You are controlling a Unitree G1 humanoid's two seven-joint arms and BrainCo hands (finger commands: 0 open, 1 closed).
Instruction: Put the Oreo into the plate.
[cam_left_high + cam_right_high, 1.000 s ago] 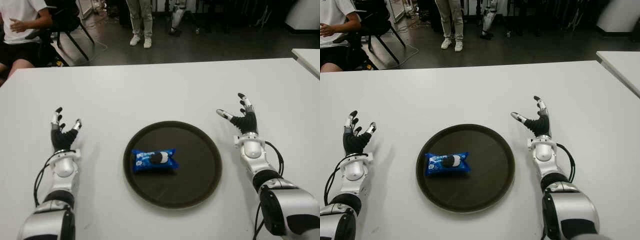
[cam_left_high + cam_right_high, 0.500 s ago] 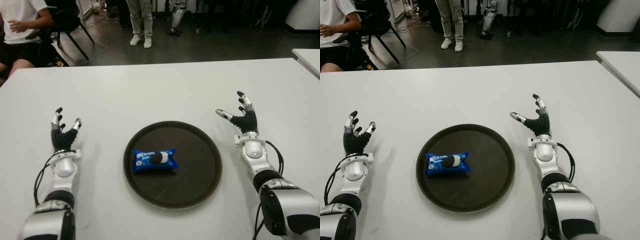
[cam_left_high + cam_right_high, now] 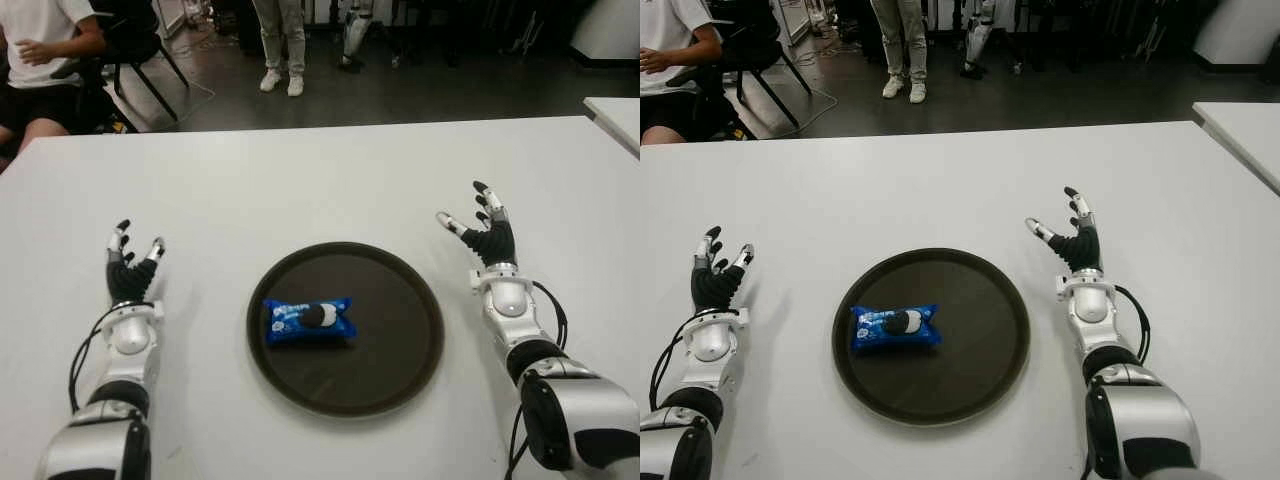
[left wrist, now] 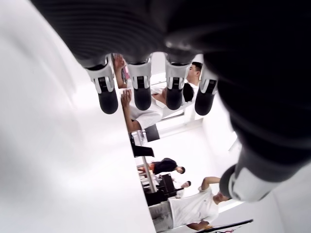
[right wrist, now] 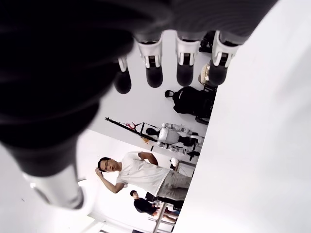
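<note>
Right hand (image 3: 488,232) hovering or sitting just off the right rim of the plate (image 3: 400,290), fingers (image 5: 154,68) spread apart and pointing toward the table's far edge, thumb angled out toward the plate, holding nothing. Left hand (image 3: 128,268) showing well off the plate's left rim, nearer the table's left edge, fingers (image 4: 142,90) likewise apart and extended, gripping nothing. Not possible to tell whether either hand is touching the table (image 3: 300,180).

Lying between the two hands: the round dark-brown plate, sitting toward the table's near edge, roughly midway between left and right edges. Resting inside it, left of the plate's centre: the Oreo (image 3: 308,320), a blue wrapped pack with a dark cookie picture on its face, lying flat with its long side running left to right, apart from both hands.

Stretching outward from there: white tabletop. Beyond the far edge: dark floor, a seated person's arm and knee (image 3: 40,70) by the far left corner, a chair (image 3: 140,45) beside that person, and another person's legs (image 3: 280,45) standing farther back. Showing at the far right: the corner of a second white table (image 3: 615,112).
</note>
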